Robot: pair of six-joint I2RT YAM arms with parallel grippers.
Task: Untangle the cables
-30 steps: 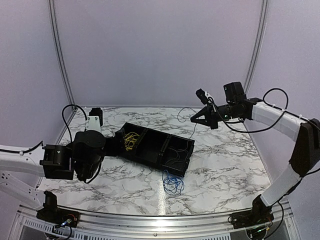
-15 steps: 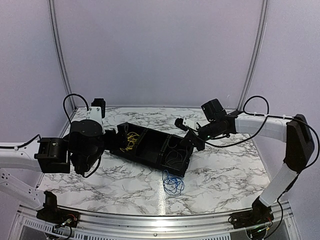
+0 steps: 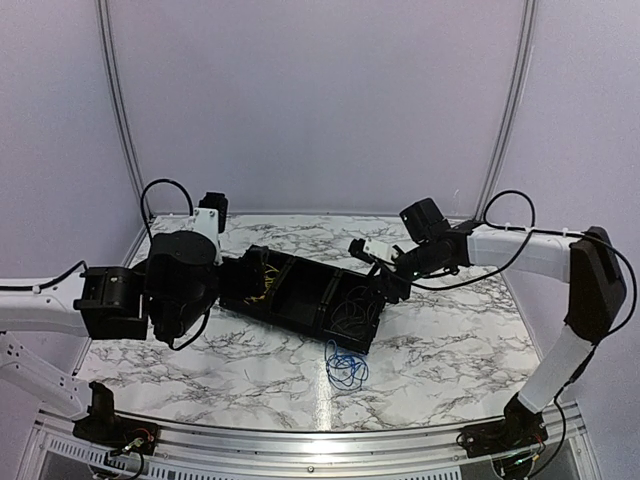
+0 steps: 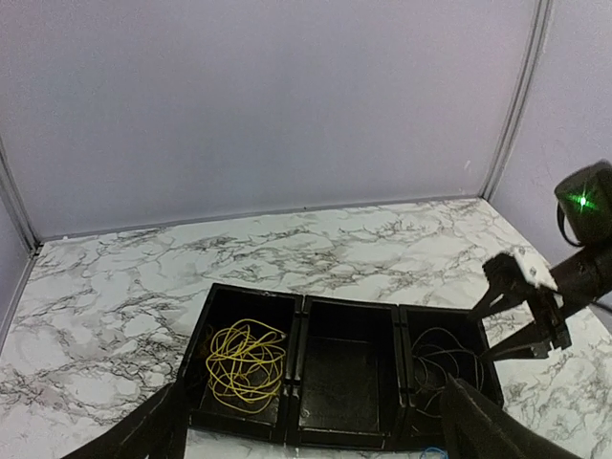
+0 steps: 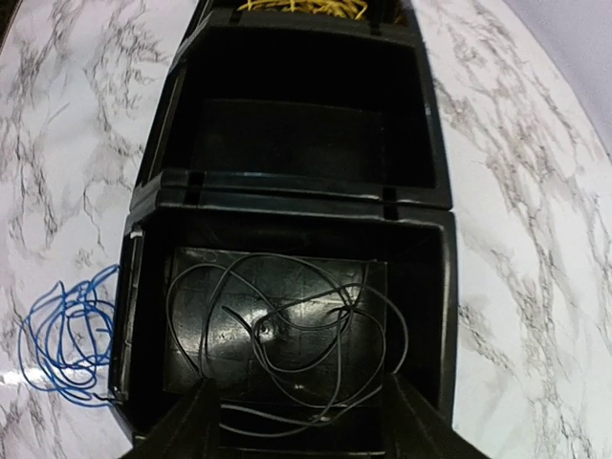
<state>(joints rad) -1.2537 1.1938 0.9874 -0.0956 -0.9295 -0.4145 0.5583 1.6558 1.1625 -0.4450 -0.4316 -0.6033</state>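
A black three-compartment tray [image 3: 300, 264] lies across the marble table. The cables lie apart: a yellow coil [image 4: 246, 359] in the tray's left compartment, a thin dark one [image 5: 287, 344] loose in the right compartment, and a blue one [image 3: 346, 367] on the table by the tray's right front corner. My right gripper [image 5: 306, 426] hangs open just above the dark cable, its fingers either side and nothing between them. My left gripper [image 4: 311, 440] stands open high above the table, holding nothing. The middle compartment is empty.
The blue cable [image 5: 67, 335] lies right against the tray's outer wall. The booth's back wall and corner posts close in the table on three sides. My right arm [image 3: 520, 245] reaches in from the right, and my left arm [image 3: 120, 300] from the left.
My right gripper came down from high above the table to the tray's right compartment and opened, letting the dark cable go into it. My left arm shifted slightly up and back.
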